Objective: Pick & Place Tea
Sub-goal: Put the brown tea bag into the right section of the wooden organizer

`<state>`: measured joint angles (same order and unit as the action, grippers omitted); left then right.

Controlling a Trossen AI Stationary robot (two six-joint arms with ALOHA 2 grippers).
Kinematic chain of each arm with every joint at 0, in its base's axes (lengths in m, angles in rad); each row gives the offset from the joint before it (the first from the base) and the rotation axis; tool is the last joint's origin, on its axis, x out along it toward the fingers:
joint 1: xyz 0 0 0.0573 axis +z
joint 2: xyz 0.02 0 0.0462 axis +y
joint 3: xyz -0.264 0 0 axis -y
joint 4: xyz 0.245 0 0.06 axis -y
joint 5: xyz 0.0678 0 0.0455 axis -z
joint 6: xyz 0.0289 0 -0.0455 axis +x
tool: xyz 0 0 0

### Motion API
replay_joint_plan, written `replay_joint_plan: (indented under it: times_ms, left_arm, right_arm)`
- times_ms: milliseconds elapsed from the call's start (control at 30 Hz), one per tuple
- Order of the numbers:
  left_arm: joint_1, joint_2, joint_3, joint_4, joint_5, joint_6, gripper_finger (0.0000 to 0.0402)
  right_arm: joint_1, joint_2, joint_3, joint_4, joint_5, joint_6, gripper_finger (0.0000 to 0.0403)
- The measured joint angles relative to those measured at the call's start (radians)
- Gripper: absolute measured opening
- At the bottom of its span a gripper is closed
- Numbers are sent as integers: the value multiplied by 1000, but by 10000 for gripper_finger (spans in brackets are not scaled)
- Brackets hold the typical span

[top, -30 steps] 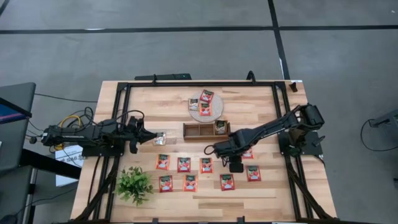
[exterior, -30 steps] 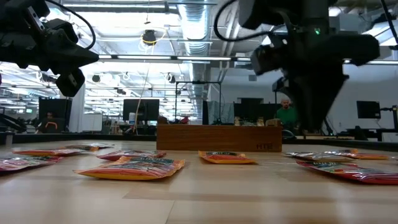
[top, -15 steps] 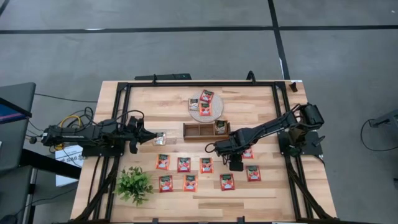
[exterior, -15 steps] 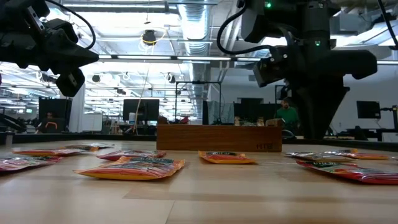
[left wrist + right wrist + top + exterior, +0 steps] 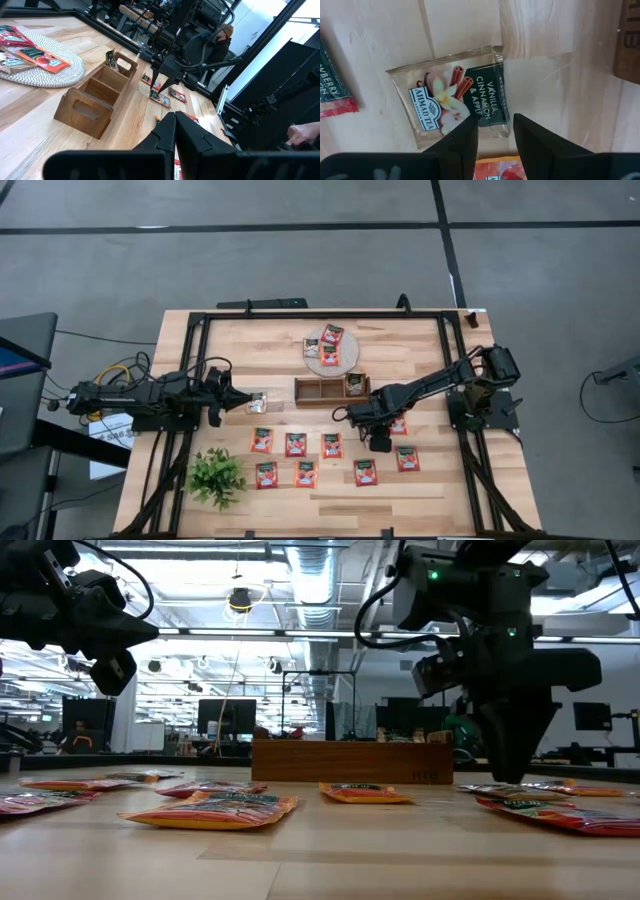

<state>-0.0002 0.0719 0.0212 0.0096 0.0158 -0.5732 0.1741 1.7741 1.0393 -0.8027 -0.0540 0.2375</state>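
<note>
A silvery tea sachet [image 5: 452, 102] with a dark green panel lies flat on the table. My right gripper [image 5: 495, 121] points straight down over the sachet's near edge, open, one finger on either side and just above it [image 5: 512, 778]. In the high view the right arm [image 5: 378, 438] hides this sachet. Several red-orange tea sachets [image 5: 331, 445] lie flat in two rows near the front. My left gripper [image 5: 228, 395] waits at the table's left, shut, level, with another silvery sachet [image 5: 258, 404] on the table just in front of it.
The long wooden tray [image 5: 332, 390] stands behind the right gripper, one sachet [image 5: 354, 384] upright in its right compartment. A round woven mat [image 5: 330, 350] at the back carries three sachets. A small green plant [image 5: 216, 476] stands front left. Red sachets [image 5: 335, 87] lie close beside the silvery one.
My right gripper has sunk toward the table, coming down over the silvery sachet, with its fingers still pointing down and the same gap between them. No sachet has moved.
</note>
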Motion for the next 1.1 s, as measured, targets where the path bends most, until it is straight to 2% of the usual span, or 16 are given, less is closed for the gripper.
replay_joint_plan:
  times_ms: [367,933,1100]
  left_arm:
    - [0,0,0,0,0,0,0]
    - [0,0,0,0,0,0,0]
    - [0,0,0,0,0,0,0]
  right_arm:
    - [-6,0,-27,33,0,0,111]
    - [-7,-6,-48,8,-8,24,8]
    - [-6,-38,-18,-17,-6,27,6]
